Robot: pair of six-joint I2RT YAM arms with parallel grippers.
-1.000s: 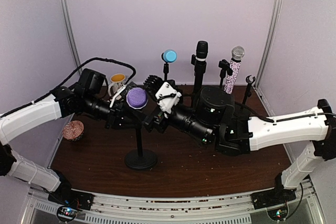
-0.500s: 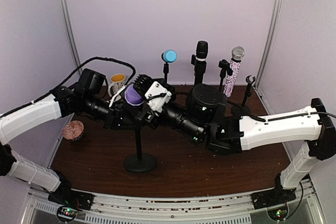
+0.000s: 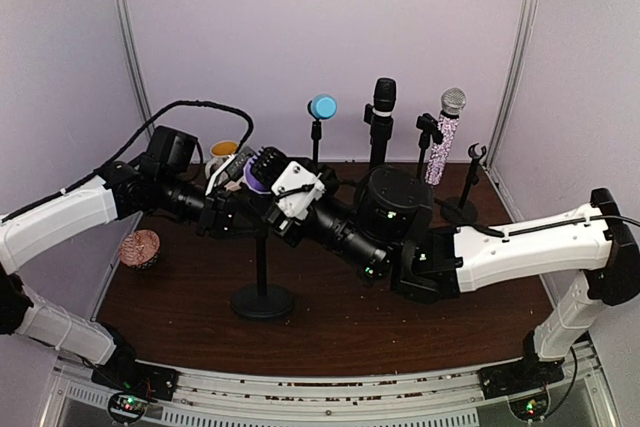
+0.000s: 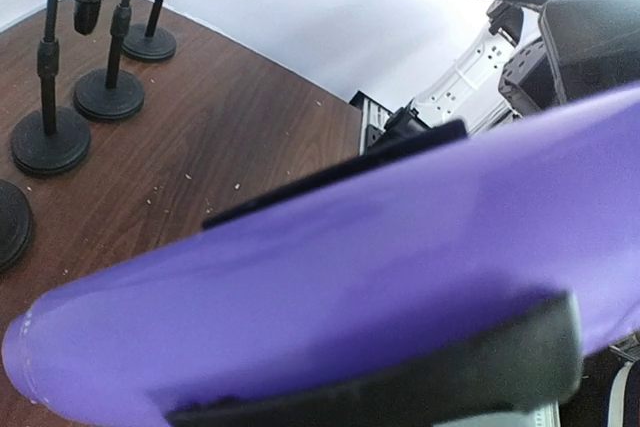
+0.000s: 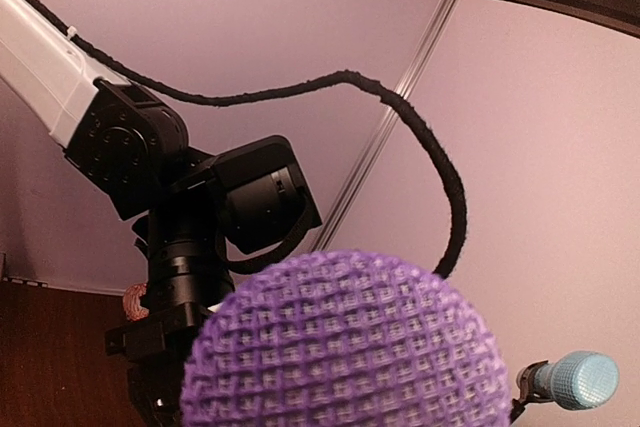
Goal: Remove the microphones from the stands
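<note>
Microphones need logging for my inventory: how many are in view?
4: the purple mesh-headed microphone on the front stand; along the back, a blue-headed microphone, a black microphone and a glittery silver-headed microphone. Others may hide behind the right arm.

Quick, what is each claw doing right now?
Left gripper: looks closed on the mic's stand.
Right gripper: by the mic's head; open or closed cannot be told.

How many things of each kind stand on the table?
Microphones: 4 (purple microphone, blue, black, glittery)
Stands: 5
Mug: 1
Cupcake: 1
Total: 11
</note>
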